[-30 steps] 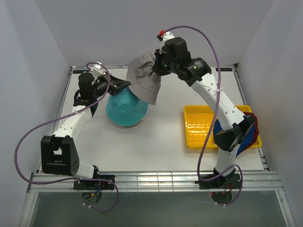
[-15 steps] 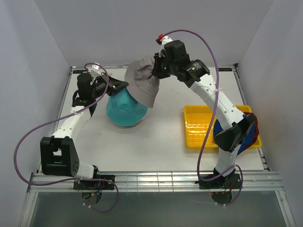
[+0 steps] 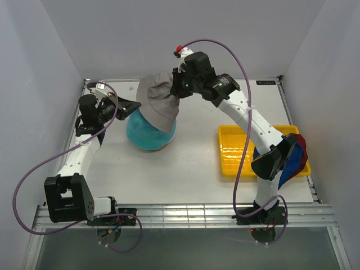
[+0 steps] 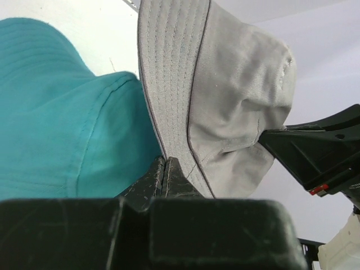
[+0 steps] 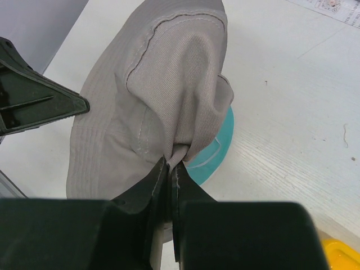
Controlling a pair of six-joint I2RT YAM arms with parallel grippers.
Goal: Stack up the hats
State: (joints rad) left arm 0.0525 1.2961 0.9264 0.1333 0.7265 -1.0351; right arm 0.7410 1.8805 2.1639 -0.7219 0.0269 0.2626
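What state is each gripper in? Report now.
Left gripper: closed, tips at the brim of the soft grey fabric bucket hat; a grip cannot be told.
Right gripper: closed on that hat.

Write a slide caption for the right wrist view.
Right gripper pinches a soft grey fabric bucket hat over the teal fabric bucket hat.

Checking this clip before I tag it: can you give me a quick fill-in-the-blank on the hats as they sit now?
The right claw is shut on the raised hat, whose colour is ___.
The lower hat, directly beneath it, is ___.
The plastic tray by the right arm is ___.
Missing words: grey; teal; yellow.
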